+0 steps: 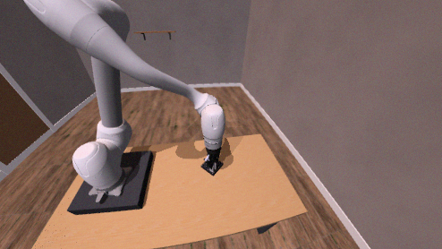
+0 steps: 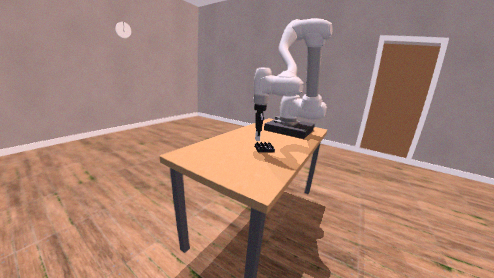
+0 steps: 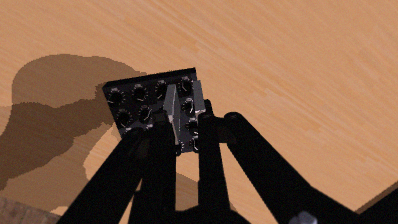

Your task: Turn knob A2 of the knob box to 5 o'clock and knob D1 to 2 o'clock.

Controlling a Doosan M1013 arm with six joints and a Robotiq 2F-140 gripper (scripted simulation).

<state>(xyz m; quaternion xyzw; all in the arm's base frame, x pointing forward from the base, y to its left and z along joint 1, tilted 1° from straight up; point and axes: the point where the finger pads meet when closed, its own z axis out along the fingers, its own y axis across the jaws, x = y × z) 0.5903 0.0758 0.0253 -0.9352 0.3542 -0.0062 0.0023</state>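
The black two-finger claw (image 1: 210, 162) (image 2: 257, 138) (image 3: 186, 94) points down above the black knob box (image 1: 215, 172) (image 2: 265, 148) (image 3: 131, 106). Its fingers stand a narrow gap apart, with nothing pinched between them. The box rests on the table (image 1: 250, 193) (image 2: 215, 165) (image 3: 300, 75), which has a rectangular top of light-brown, wood-grained material. White marks ring the box's dark knobs; the fingers cover part of its face in the wrist view.

The tabletop carries shadows around the box. At one end of the table, a thick black base plate (image 1: 145, 170) (image 2: 300, 131) supports the white-and-grey jointed arm (image 1: 212, 123) (image 2: 312, 70). Dark-grey straight legs (image 1: 267, 227) (image 2: 179, 210) support the tabletop.

Below is a brown wood-plank floor (image 1: 157, 107) (image 2: 100, 200) with green flecks; a broad shadow lies beside and under the table. A white baseboard (image 1: 286, 143) (image 2: 100, 133) follows the foot of the grey-brown walls (image 1: 358, 90) (image 2: 100, 75).

At the walls, the exterior view shows a brown door (image 2: 400, 100) in a white frame and a round white clock (image 2: 123, 30). The top view shows a narrow brown shelf (image 1: 154, 32) on two dark brackets.
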